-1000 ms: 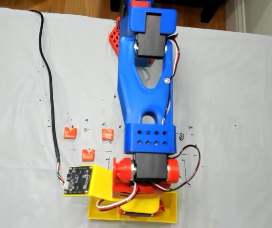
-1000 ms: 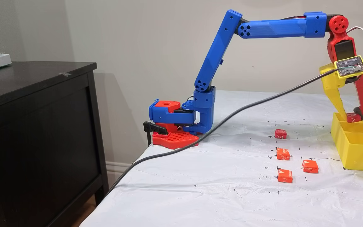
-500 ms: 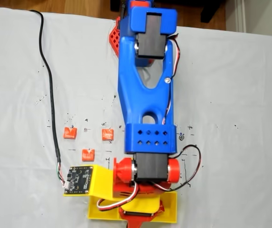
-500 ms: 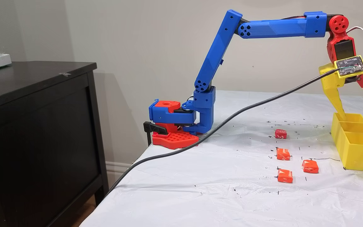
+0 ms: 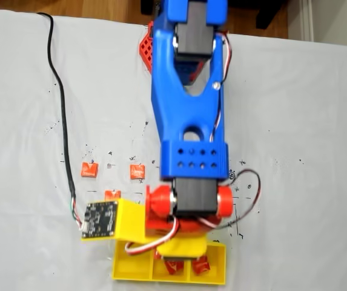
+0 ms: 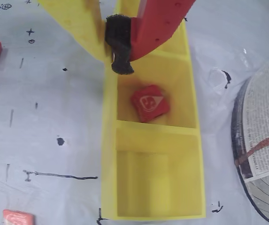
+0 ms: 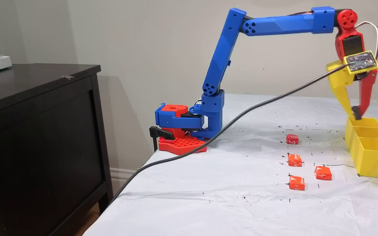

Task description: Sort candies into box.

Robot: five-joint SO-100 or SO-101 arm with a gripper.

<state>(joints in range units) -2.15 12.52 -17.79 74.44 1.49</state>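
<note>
— Closed, or as good as closed: in the wrist view the yellow finger and the red finger met at a black pad, and the gripper [image 6: 118, 56] had nothing between its tips.

— Where did it hang?

— Just above the far end of the box [image 6: 108, 154], over the yellow rim. The side fixed view showed the same, the gripper [image 7: 355, 114] tip to tip above the box [image 7: 372, 157] at the right edge of the table [image 7: 235, 196].

— And the sweets?

— One candy [image 6: 149, 103] lay tilted in the middle compartment, loose on the floor of it. The near compartment held nothing (the far one was mostly behind the fingers, so I could not tell).

— Any others on the cloth?

— Four candies in the side view, all well apart from the box: one farthest back [image 7: 292, 139], one in front of it [image 7: 295, 160], one nearest the box [image 7: 323, 173], and one closest to the camera [image 7: 297, 183]. A black cable [image 7: 228, 126] ran from the wrist down across the table.
</note>
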